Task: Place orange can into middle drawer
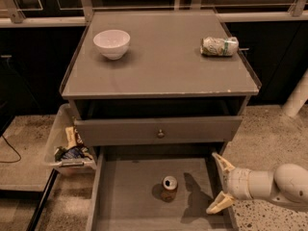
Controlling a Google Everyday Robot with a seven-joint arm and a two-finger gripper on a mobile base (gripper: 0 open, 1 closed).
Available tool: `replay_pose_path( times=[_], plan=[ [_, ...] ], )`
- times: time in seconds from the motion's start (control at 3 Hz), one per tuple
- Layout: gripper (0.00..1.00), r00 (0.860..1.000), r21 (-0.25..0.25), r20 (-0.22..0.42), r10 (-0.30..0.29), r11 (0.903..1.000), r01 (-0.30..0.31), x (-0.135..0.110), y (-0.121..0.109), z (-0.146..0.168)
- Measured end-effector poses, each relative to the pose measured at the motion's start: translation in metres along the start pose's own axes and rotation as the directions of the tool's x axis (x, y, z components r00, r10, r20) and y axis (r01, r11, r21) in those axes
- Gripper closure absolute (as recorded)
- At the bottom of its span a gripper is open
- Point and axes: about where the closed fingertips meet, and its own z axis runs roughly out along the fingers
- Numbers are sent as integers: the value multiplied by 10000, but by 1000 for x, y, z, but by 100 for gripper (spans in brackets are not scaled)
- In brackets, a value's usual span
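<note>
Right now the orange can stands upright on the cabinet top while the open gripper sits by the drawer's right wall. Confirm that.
One error: the camera view shows the orange can standing upright in the middle drawer, not on the cabinet top. The gripper is open by the drawer's right wall.

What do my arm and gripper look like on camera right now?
The gripper, at lower right by the right wall of the middle drawer, has two pale cream, tapered fingers on a white cylindrical wrist. The arm is smooth, white and rounded; no cables show.
</note>
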Motion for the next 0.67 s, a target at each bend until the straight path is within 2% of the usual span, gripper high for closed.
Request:
replay_pose_path(
  times=[0.33,0.67],
  plan=[
    [0,9950,807,-746,-667,9941,727,-16,-1,-44],
    [0,9852,1733,-1298,-1122,9757,1340,-33,-1,-84]
  ],
)
